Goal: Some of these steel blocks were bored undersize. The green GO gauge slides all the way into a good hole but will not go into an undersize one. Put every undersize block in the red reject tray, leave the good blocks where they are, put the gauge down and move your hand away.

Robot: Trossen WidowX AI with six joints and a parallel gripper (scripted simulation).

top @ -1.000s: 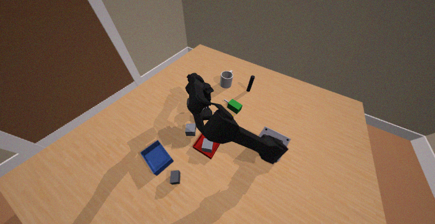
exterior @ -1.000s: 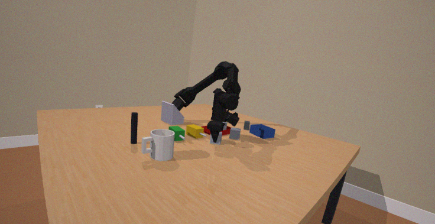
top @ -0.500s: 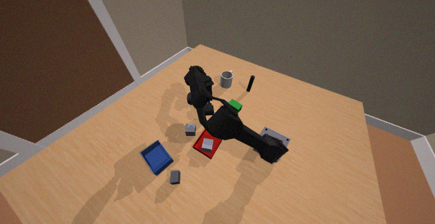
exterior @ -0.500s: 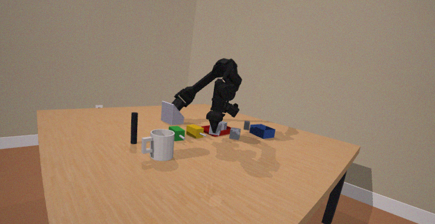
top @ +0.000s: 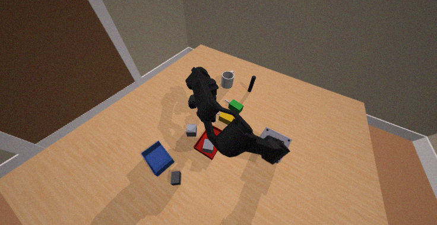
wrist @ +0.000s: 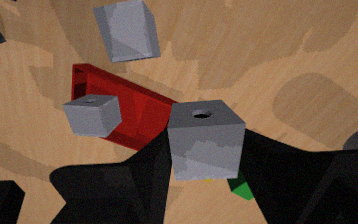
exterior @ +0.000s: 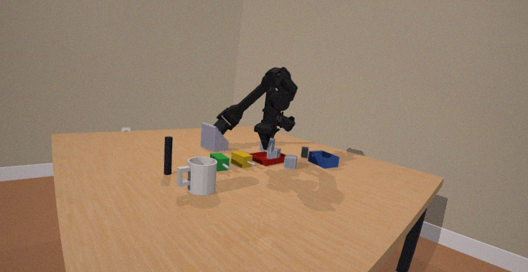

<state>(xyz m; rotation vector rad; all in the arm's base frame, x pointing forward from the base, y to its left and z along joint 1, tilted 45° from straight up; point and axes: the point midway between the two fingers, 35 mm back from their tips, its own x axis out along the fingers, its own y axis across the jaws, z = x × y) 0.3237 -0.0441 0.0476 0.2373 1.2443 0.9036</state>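
The gripper [exterior: 268, 147] [wrist: 198, 127] grips a steel block [wrist: 207, 145] — raised near the red tray [top: 199, 148] [exterior: 266, 162] [wrist: 130, 107]. Another block [top: 208, 145] [wrist: 94, 117] sits in that tray.

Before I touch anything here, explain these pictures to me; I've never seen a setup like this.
The machine is one black jointed arm bolted to a table. Its two-fingered claw is shut on a grey steel block with a hole, held off the table.

The first picture looks down from high up, the second across the table from the side, and the third from the arm's wrist, past the fingers.

A red tray holds another grey steel block. A third stands beside it.

Also on the table: a green gauge and a yellow gauge with metal pins, a blue tray, a small dark grey block, a white mug and an upright black cylinder.
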